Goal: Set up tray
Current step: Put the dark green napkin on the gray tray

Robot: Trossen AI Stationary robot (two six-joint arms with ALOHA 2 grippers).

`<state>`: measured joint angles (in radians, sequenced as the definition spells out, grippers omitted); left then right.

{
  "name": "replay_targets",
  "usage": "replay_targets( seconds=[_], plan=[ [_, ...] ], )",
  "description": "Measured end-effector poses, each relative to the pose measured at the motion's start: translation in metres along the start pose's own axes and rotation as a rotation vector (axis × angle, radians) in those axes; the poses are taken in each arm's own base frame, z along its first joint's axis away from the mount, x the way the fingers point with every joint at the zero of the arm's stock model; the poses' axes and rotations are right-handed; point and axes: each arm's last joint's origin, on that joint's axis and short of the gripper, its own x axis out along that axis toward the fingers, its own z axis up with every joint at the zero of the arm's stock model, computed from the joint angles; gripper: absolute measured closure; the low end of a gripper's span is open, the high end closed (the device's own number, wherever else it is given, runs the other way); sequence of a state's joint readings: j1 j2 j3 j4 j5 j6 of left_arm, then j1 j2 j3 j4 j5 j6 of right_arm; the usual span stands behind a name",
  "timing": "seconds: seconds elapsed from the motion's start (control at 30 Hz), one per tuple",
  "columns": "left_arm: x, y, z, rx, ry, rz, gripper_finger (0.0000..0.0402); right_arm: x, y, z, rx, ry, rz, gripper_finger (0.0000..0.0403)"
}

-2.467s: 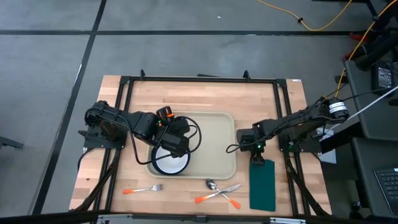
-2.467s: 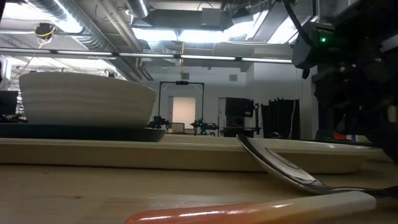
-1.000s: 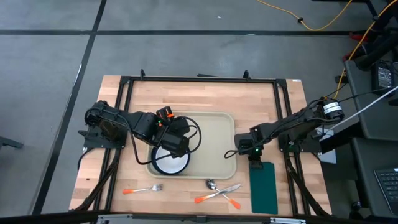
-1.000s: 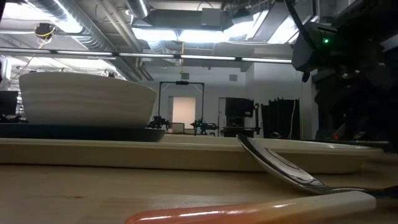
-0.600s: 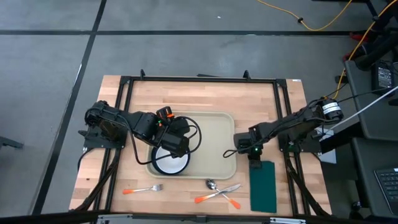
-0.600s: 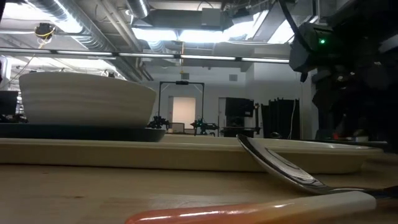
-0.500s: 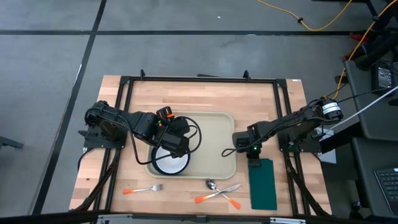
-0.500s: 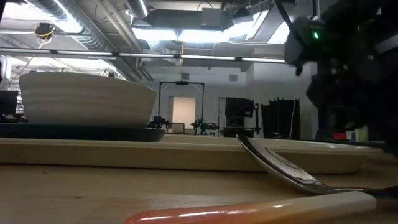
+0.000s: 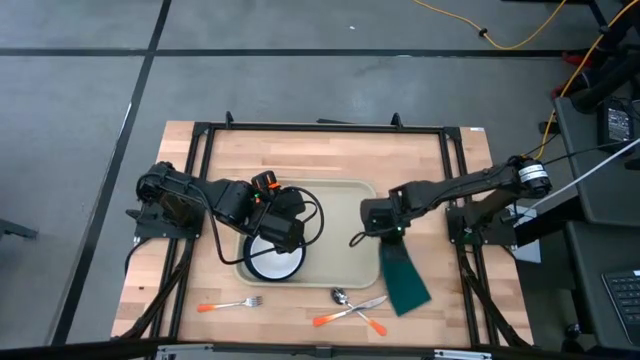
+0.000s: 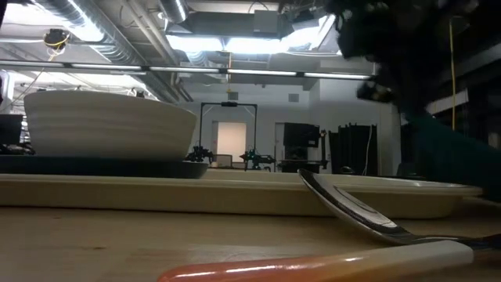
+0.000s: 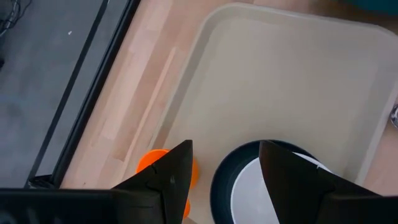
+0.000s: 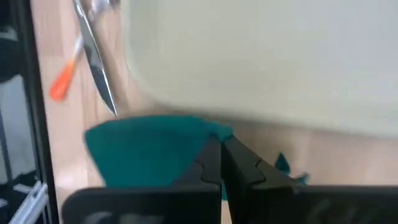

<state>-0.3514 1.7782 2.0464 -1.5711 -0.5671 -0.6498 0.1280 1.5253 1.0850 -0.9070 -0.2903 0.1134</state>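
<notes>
The pale beige tray [image 9: 345, 215] lies in the middle of the table. A white bowl [image 9: 276, 258] on a dark plate [image 10: 102, 166] stands in the tray's near left corner. My left gripper [image 11: 224, 168] hovers open above the plate, nothing between its fingers. My right gripper [image 9: 383, 232] is over the tray's right rim, shut on the dark green napkin [image 9: 403, 278]. The napkin slants down from it toward the table's near edge. My right gripper pinches the napkin's far edge [image 12: 210, 135] between its two shut fingers [image 12: 211, 163]. The fingers come from above, pointing steeply down. The napkin hangs below them at a slant. Whether its lower end [image 9: 410, 305] rests on the table cannot be told.
A fork [image 9: 230, 304], a spoon [image 9: 340, 296] and a knife [image 9: 350, 312], with orange handles, lie along the table's near edge. The spoon and knife are just left of the napkin's lower end. Bare wood shows at the table's far side and to the tray's right.
My right gripper has risen and gone toward the tray, having shut on the napkin. The napkin, flat on the table to the tray's right a second ago, has its far end lifted. It has swung to a slant, its near end drawn toward the cutlery.
</notes>
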Motion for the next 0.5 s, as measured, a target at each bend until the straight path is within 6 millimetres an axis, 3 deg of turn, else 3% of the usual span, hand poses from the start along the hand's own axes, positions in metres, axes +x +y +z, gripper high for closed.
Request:
replay_targets(
  seconds=[0.27, 0.5],
  plan=[
    [0.000, 0.000, 0.000, -0.001, 0.000, 0.000, 0.0222, -0.046, -0.005, 0.024, -0.004, -0.114, -0.052, 0.0401],
    [0.000, 0.000, 0.000, -0.017, 0.003, -0.004, 0.0222, -0.074, -0.001, 0.034, -0.007, -0.177, -0.097, 0.0401]
  ],
)
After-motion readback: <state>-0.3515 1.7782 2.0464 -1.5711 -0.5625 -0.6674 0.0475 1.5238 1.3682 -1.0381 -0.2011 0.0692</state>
